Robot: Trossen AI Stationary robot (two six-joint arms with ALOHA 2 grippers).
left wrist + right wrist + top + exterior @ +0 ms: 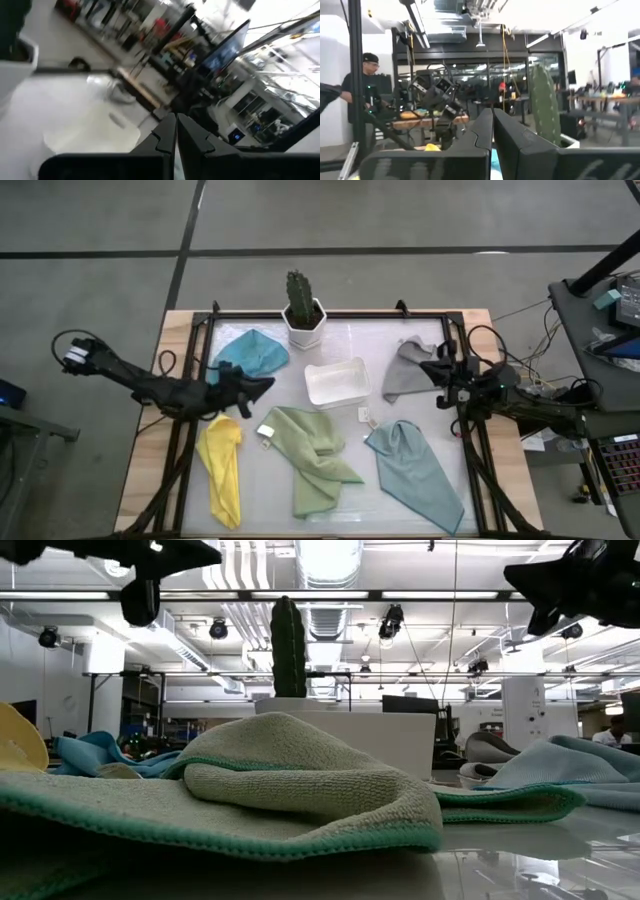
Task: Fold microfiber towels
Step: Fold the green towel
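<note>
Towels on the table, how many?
5. Blue towel far left by the cactus pot; grey towel far right; yellow towel near left; olive green towel near centre; pale teal towel near right. None looks hidden.

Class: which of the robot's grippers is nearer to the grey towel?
The right. The right gripper is shut high above the table, on the grey towel's side. The left gripper is shut far across the table, beyond the white tray, by the blue towel.
</note>
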